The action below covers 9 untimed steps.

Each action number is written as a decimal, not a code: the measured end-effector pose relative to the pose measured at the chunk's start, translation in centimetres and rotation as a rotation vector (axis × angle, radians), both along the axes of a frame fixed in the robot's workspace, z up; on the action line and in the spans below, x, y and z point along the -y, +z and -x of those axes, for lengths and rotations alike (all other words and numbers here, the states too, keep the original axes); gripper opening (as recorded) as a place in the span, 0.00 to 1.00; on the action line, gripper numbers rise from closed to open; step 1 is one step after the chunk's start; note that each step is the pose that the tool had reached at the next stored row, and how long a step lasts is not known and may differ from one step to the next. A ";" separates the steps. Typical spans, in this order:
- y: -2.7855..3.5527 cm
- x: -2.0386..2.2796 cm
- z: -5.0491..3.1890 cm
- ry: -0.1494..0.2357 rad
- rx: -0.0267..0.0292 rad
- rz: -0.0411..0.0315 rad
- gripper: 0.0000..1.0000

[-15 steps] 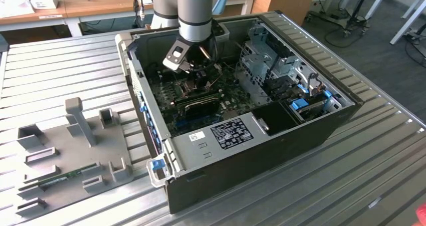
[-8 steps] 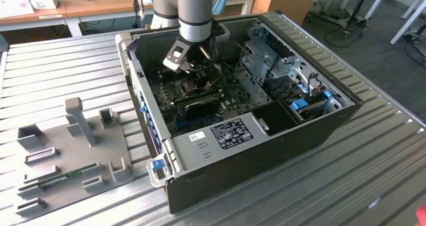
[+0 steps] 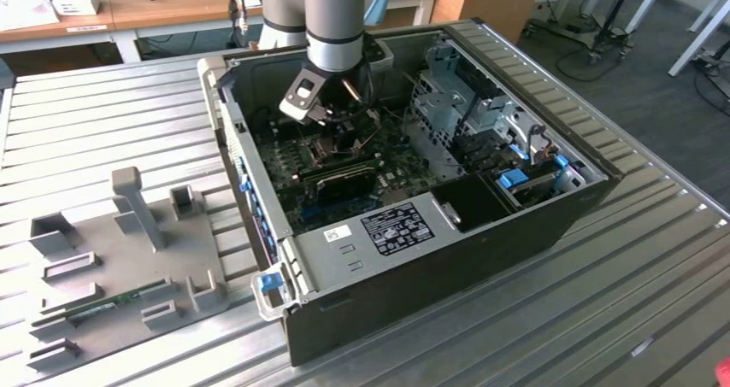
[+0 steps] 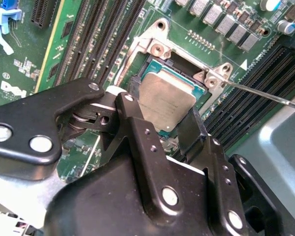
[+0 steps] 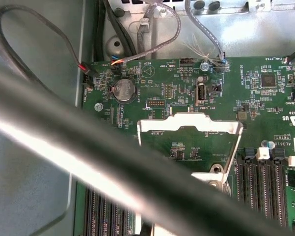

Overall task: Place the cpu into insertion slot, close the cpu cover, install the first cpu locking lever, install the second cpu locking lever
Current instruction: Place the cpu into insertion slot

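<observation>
We note the cpu [image 4: 167,101] lying flat, dull metal top up, in the insertion slot [image 4: 149,64]. It is square, so it has no long axis, and its edges run in line with the slot's silvery rim. The gripper [image 4: 164,125] is spread to chip width with its black fingers [image 4: 132,118] against two opposite edges. We see no gap there, so we log it as gripping the cpu. The second wrist view also shows a thin metal rod [image 4: 265,96] running off from the rim's corner and long black memory slots [image 4: 103,39] on both sides. The first wrist view adds the cpu cover [image 5: 154,126], a silvery frame raised open with the green board [image 5: 265,103] visible through its window, and a coin battery [image 5: 123,90]. In the exterior view the gripper [image 3: 331,114] reaches into an open computer case [image 3: 479,233] at centre. The case lies on a ribbed metal table [image 3: 114,105], with a grey holder tray [image 3: 103,259] at 8 o'clock, wooden desks [image 3: 171,11] at 11 and grey floor [image 3: 638,62] at 2.
</observation>
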<state>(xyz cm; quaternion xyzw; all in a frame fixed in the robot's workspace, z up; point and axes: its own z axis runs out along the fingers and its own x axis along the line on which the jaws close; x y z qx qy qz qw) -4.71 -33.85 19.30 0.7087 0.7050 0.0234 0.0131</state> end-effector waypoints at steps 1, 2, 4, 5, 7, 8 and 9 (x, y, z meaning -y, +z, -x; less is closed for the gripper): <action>0.08 0.00 0.00 0.000 -0.0001 -0.0003 0.54; 0.18 0.01 0.01 0.000 -0.0005 0.0003 0.54; 0.22 0.01 0.01 0.000 -0.0006 0.0004 0.54; 0.22 0.01 0.01 0.000 -0.0005 0.0003 0.54; 0.22 0.02 0.01 -0.008 -0.0007 0.0006 0.54; 0.21 0.02 0.01 -0.016 -0.0007 0.0006 0.54; 0.22 0.02 0.02 -0.023 -0.0008 0.0008 0.54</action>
